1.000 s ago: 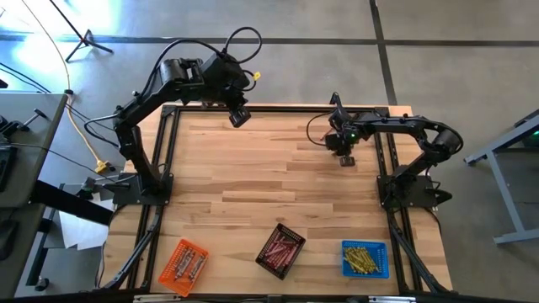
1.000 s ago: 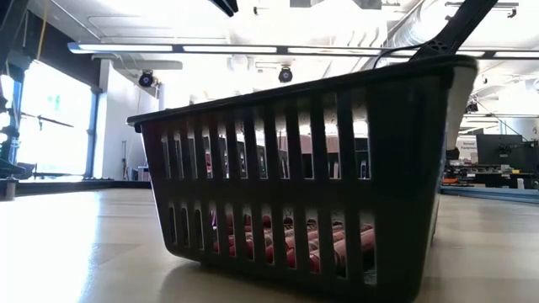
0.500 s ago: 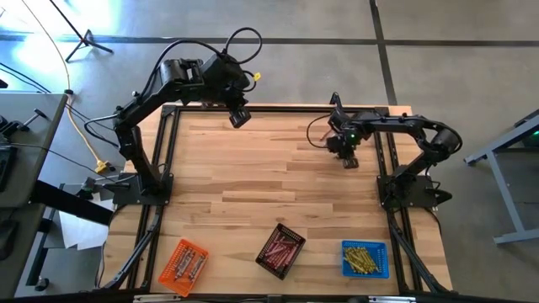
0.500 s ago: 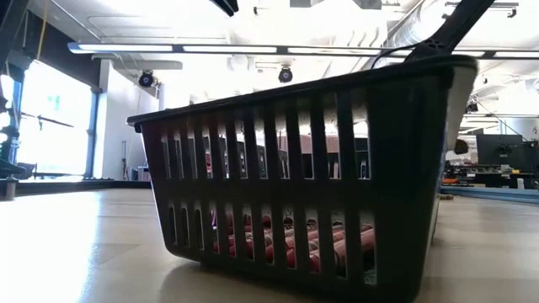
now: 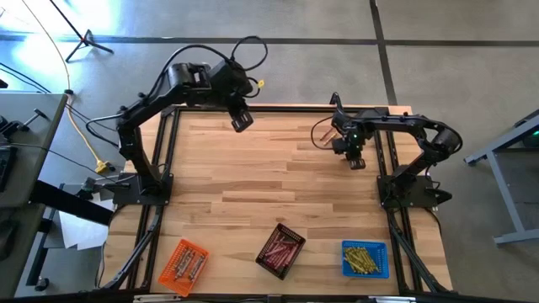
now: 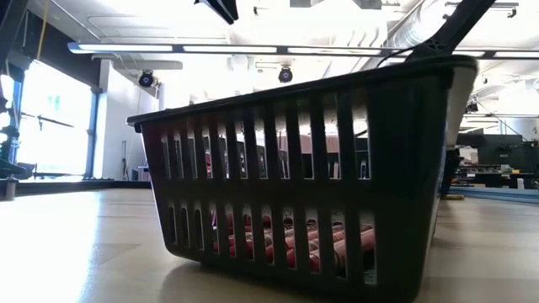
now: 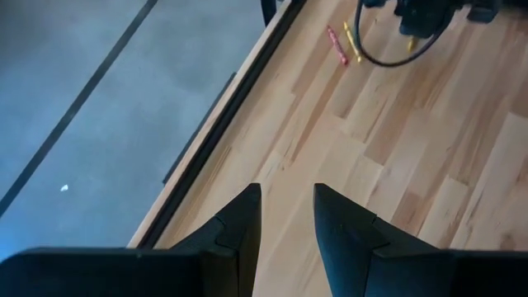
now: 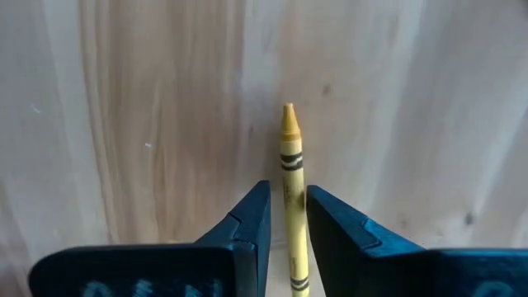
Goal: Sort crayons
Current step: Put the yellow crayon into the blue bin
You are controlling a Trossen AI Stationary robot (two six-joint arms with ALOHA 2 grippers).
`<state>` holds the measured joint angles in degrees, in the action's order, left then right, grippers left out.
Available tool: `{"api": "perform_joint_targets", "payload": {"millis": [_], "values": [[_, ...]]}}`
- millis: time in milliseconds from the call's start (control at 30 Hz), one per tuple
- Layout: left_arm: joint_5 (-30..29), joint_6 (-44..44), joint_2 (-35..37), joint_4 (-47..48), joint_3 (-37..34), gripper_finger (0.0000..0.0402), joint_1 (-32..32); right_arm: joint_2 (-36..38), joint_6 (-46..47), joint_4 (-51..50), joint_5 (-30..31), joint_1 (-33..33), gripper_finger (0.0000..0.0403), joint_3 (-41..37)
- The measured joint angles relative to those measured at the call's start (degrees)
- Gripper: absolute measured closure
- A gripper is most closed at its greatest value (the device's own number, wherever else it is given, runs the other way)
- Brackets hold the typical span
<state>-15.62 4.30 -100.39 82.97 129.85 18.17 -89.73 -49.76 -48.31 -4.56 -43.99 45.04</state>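
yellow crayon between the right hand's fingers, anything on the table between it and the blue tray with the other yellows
Nothing visible. The right hand is part open around the yellow crayon at the table's far right, and the blue tray sits near the front edge almost straight below it in the high view. Only bare table lies between; the black tray stands off to the left.

No readable text

You can read nothing here: the yellow crayon (image 8: pixel 289 198) carries black wrapper markings, but no letters on it can be made out.
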Motion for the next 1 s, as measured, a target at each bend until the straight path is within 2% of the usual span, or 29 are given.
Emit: {"api": "perform_joint_targets", "payload": {"millis": [400, 533, 600, 800, 1000], "values": [[-2.2, -0.9, 0.0, -1.9, -2.7, 0.03, -1.1, 0.3, 2.0, 3.5, -0.2, 0.0, 0.0338, -3.4], [-2.5, -0.9, 0.0, -1.9, -2.7, 0.03, -1.1, 0.3, 4.4, 3.3, -0.4, 0.0, 0.0369, -3.5], [-2.6, -1.0, 0.0, -1.9, -2.7, 0.03, -1.1, 0.3, 6.9, 3.1, -0.4, 0.0, 0.039, -3.5], [-2.7, -2.1, 0.0, -1.8, -2.6, 0.03, -1.1, 1.8, 16.0, -0.2, -1.9, 0.0, 0.0396, -1.4], [-2.7, -3.5, 0.0, -1.4, -2.6, 0.03, -1.1, 9.2, 24.6, -8.3, -7.6, 0.7, 0.0399, 4.7]]}}
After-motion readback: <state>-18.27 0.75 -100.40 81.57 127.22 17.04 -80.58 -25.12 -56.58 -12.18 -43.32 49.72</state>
